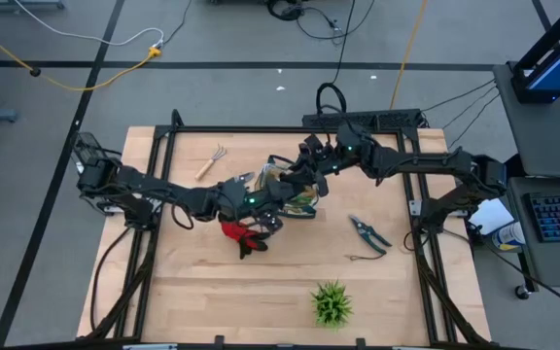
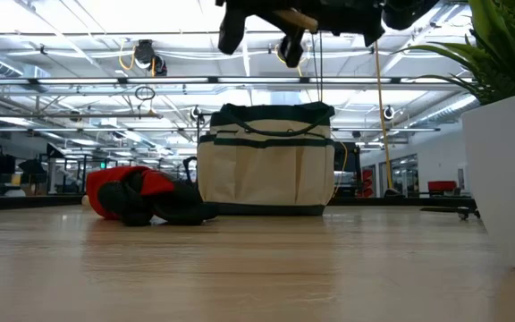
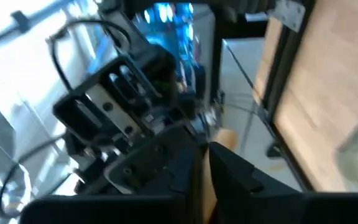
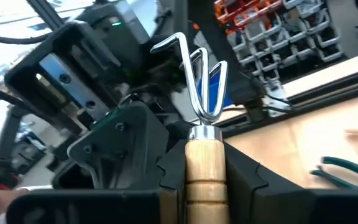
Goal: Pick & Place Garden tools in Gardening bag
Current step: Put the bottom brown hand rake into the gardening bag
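The cream gardening bag [image 1: 304, 199] with green trim stands upright on the table [image 2: 266, 161], and both grippers hang above it. My right gripper [image 4: 204, 180], over the bag's far side [image 1: 307, 160], is shut on a wooden-handled three-prong rake [image 4: 194, 74]. My left gripper [image 1: 265, 194], over the bag's left side, is shut on a strip of pale wood [image 3: 211, 186]; which tool it belongs to, I cannot tell. A red-and-black glove [image 1: 241, 233] lies on the table left of the bag [image 2: 128, 192]. Dark-handled shears [image 1: 367, 231] lie to the bag's right. A second small rake [image 1: 212, 160] lies at the far left. My right gripper pinches the rake's wooden handle [image 4: 204, 158] between its two fingers, just behind the metal collar. The fingers lie along the handle, and the prongs stick out past the fingertips. The rake is lifted clear, above the bag. My left gripper has a narrow wooden handle [image 3: 222, 137] between its two fingers, with the rounded end sticking out past the fingertips. It is held clear of the table. The blur hides the rest of the hold.
A green spiky plant [image 1: 332, 303] in a white pot [image 2: 508, 179] stands near the front edge, right of centre. The table's black frame rails [image 1: 416, 204] run along both sides. Bare wood lies at the front left [image 1: 192, 292].
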